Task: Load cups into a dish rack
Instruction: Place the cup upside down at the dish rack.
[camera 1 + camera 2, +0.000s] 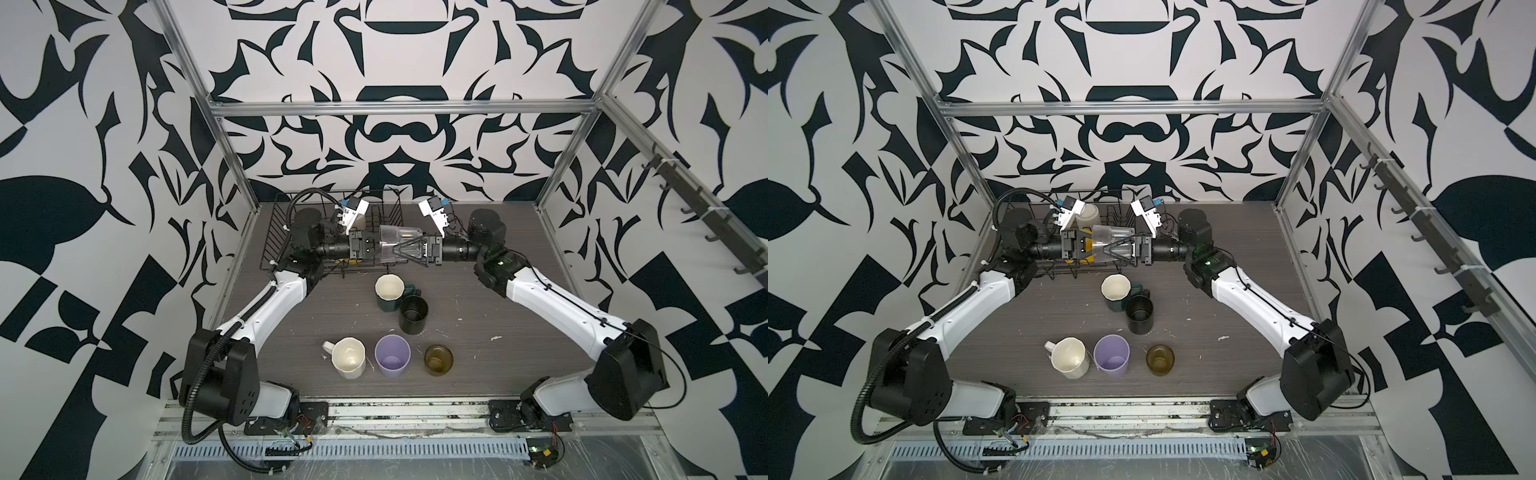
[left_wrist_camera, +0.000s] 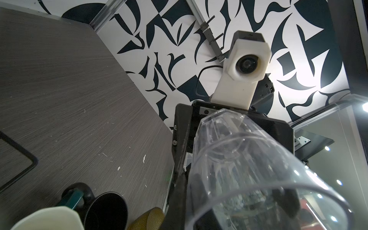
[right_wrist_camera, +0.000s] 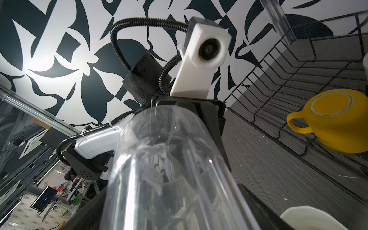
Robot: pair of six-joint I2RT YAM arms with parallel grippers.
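Note:
A clear glass (image 1: pixel 395 241) (image 1: pixel 1112 242) hangs on its side over the front right corner of the black wire dish rack (image 1: pixel 274 232). My left gripper (image 1: pixel 380 249) (image 2: pixel 191 197) is shut on its rim, one finger inside the mouth and one outside. My right gripper (image 1: pixel 397 251) (image 3: pixel 169 215) comes from the opposite side, its fingers spread wide along both sides of the glass's base (image 3: pixel 169 159); whether the pads touch the wall cannot be made out. A yellow mug (image 3: pixel 334 123) lies upside down in the rack. A white mug (image 1: pixel 1090 214) stands behind it.
On the table in front of the rack stand a dark-green faceted mug (image 1: pixel 388 293), a black mug (image 1: pixel 413 313), a cream faceted mug (image 1: pixel 349 357), a lilac tumbler (image 1: pixel 392 355) and an amber glass (image 1: pixel 438 359). Aluminium frame posts border the table.

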